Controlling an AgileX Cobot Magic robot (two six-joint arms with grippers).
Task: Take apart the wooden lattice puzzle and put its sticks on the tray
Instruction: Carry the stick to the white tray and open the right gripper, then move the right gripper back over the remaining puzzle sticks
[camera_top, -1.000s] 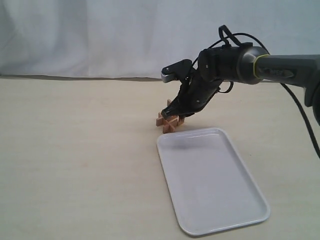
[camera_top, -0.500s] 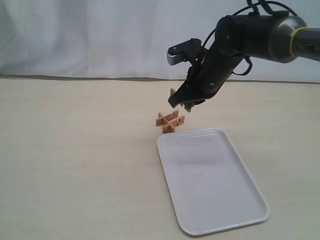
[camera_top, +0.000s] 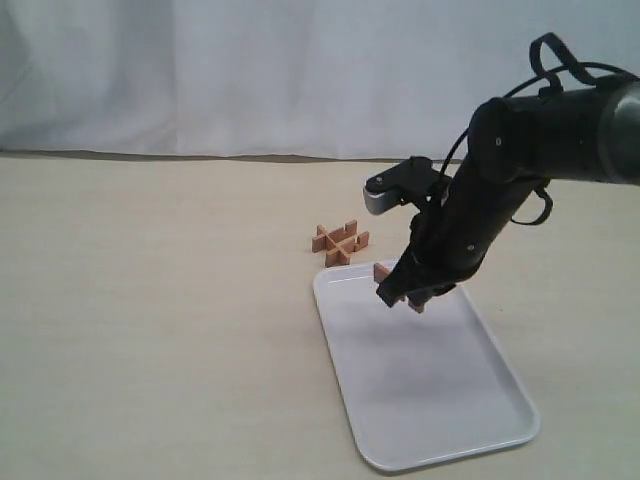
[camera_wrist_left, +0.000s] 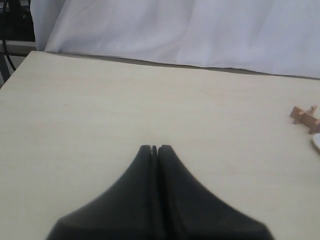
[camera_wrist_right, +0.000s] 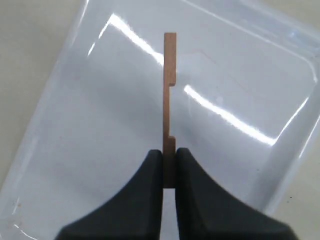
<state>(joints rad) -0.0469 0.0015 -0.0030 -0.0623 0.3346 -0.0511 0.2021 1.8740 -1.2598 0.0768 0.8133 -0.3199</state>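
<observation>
The wooden lattice puzzle (camera_top: 338, 241), reddish-brown with three sticks still crossed, lies on the table just beyond the white tray (camera_top: 470, 430). My right gripper (camera_top: 400, 296) hangs over the tray's far end, shut on one notched stick (camera_wrist_right: 170, 95), which points out over the tray (camera_wrist_right: 75, 150) floor. In the left wrist view the puzzle (camera_wrist_left: 306, 117) shows at the right edge, well away from my left gripper (camera_wrist_left: 154, 149), which is shut with nothing between its fingers. The left arm does not show in the exterior view.
A white cloth backdrop (camera_top: 250, 70) closes off the far edge of the pale wooden table (camera_top: 150, 320). A sliver of the tray's rim (camera_wrist_left: 316, 142) shows in the left wrist view.
My right gripper lifted one stick out of the puzzle, then carried it toward the camera and down over the tray's far end. The rest of the puzzle stayed in place.
</observation>
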